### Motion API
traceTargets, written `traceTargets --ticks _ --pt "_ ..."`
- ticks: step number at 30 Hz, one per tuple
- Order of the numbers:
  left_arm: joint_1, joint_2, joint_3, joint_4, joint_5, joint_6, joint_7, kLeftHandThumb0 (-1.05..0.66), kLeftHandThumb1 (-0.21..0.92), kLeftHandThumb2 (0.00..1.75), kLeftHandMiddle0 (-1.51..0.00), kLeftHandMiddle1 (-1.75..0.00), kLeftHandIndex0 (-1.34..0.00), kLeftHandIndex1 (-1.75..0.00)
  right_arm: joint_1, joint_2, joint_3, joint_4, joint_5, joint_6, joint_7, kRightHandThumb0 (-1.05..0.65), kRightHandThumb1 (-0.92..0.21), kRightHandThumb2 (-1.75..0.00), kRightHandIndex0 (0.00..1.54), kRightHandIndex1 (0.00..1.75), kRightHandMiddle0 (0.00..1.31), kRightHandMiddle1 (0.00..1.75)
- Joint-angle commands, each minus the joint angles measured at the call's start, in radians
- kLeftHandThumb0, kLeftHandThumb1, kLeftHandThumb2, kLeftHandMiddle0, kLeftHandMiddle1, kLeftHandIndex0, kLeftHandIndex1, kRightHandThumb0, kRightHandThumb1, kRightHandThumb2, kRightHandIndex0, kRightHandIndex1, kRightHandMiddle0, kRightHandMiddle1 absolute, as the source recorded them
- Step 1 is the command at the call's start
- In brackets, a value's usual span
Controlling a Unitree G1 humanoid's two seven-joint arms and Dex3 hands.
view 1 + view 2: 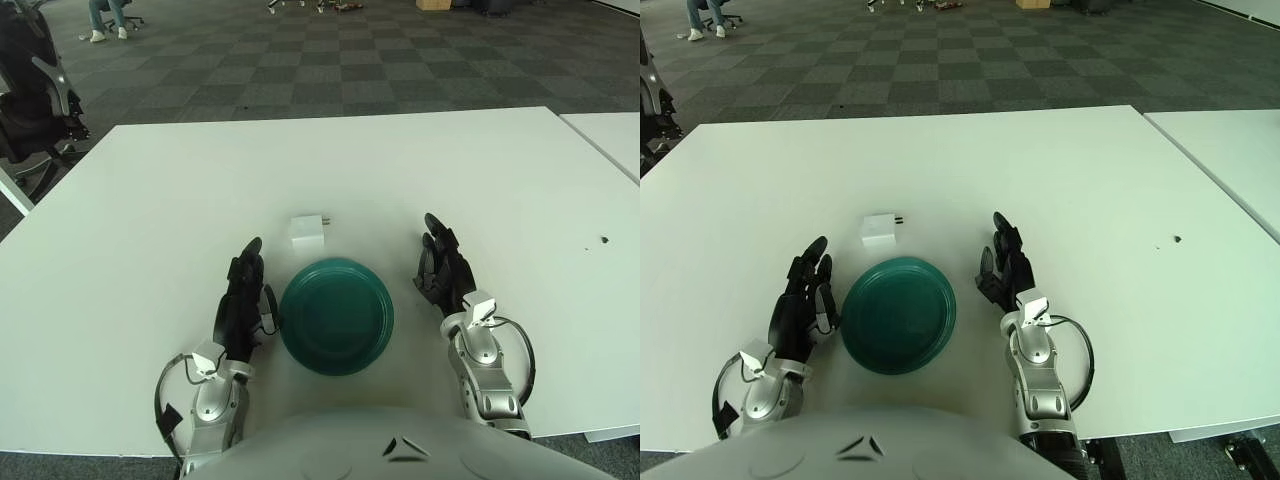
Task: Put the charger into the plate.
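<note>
While untouched, small white charger (307, 231) lies on white table (520, 180), just beyond the green plate (336, 316), which holds nothing. Left hand (243, 296) sits just left of plate, right hand (445, 268) to its right; both w/ fingers extended, holding nothing. Pickup & placing both remain.

White charger (307, 231) lies just beyond the empty green plate (336, 316).

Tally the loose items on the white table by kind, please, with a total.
Small white plastic charger cube: 1
Round dark green plate: 1
Total: 2
The left hand and the right hand, both with fingers open, flank the plate and hold nothing.
</note>
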Motion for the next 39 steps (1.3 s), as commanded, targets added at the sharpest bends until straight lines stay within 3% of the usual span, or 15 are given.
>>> traceTargets --ticks 1,9,14,16,19,20,21,24,27,32,39 --pt "-0.004 0.008 0.0 -0.116 -0.018 0.089 0.025 -0.95 0.92 1.02 -0.18 -0.04 0.0 -0.62 0.093 0.003 0.018 0.095 -0.008 0.082 0.001 -0.75 -0.92 -0.93 0.04 0.0 0.0 0.21" --pt "-0.082 0.009 0.039 -0.275 -0.09 0.314 0.08 -0.9 0.92 1.02 -0.28 -0.06 0.0 -0.86 0.085 0.005 0.025 0.108 -0.019 0.073 -0.007 -0.73 -0.92 -0.94 0.04 0.0 0.0 0.2" --pt "-0.261 0.061 0.08 -0.303 -0.011 0.446 0.139 -0.87 0.92 1.02 -0.32 -0.06 -0.01 -0.95 0.079 0.007 0.024 0.119 -0.01 0.073 -0.001 -0.74 -0.92 -0.94 0.03 0.0 0.0 0.19" --pt "-0.349 0.108 0.063 -0.255 0.102 0.436 0.158 -0.86 0.92 1.0 -0.36 -0.08 -0.06 -1.02 0.077 0.007 0.024 0.122 -0.009 0.068 0.0 -0.74 -0.92 -0.94 0.03 0.0 0.0 0.18" --pt "-0.459 0.215 -0.004 -0.146 0.348 0.344 0.195 -0.84 0.92 0.98 -0.43 -0.12 -0.12 -1.12 0.072 0.006 0.027 0.131 -0.013 0.059 0.0 -0.75 -0.92 -0.94 0.03 0.0 0.0 0.18" --pt "-0.483 0.246 -0.023 -0.118 0.411 0.319 0.203 -0.84 0.92 0.98 -0.43 -0.23 -0.14 -1.2 0.07 0.006 0.027 0.134 -0.013 0.057 0.0 -0.75 -0.92 -0.93 0.03 0.0 0.0 0.18" --pt "-0.496 0.261 -0.032 -0.102 0.444 0.305 0.207 -0.84 0.92 0.97 -0.39 -0.38 -0.15 -1.26 0.069 0.005 0.027 0.136 -0.013 0.055 0.0 -0.75 -0.92 -0.93 0.03 0.0 0.0 0.18" --pt "-0.54 0.388 -0.081 -0.059 0.59 0.24 0.167 -0.89 0.92 0.94 -0.26 -0.62 -0.13 -1.36 0.065 0.003 0.03 0.144 -0.011 0.044 0.006 -0.76 -0.92 -0.92 0.02 0.0 0.0 0.19" --pt "-0.595 0.484 -0.13 -0.013 0.709 0.19 0.131 -0.95 0.92 0.89 -0.19 -0.69 -0.11 -1.39 0.063 0.001 0.033 0.151 -0.007 0.034 0.013 -0.76 -0.92 -0.92 0.02 0.0 0.0 0.19" --pt "-0.714 0.537 -0.212 0.093 0.831 0.162 0.096 -1.02 0.92 0.83 -0.16 -0.63 -0.12 -1.35 0.069 -0.006 0.042 0.156 -0.018 0.007 0.016 -0.77 -0.92 -0.91 0.03 0.0 0.0 0.2" --pt "-0.838 0.54 -0.284 0.284 0.871 0.08 0.082 -1.04 0.92 0.71 -0.21 -0.46 -0.14 -1.26 0.081 0.006 0.05 0.135 -0.009 0.023 0.012 -0.77 -0.92 -0.91 0.03 0.0 0.0 0.2"
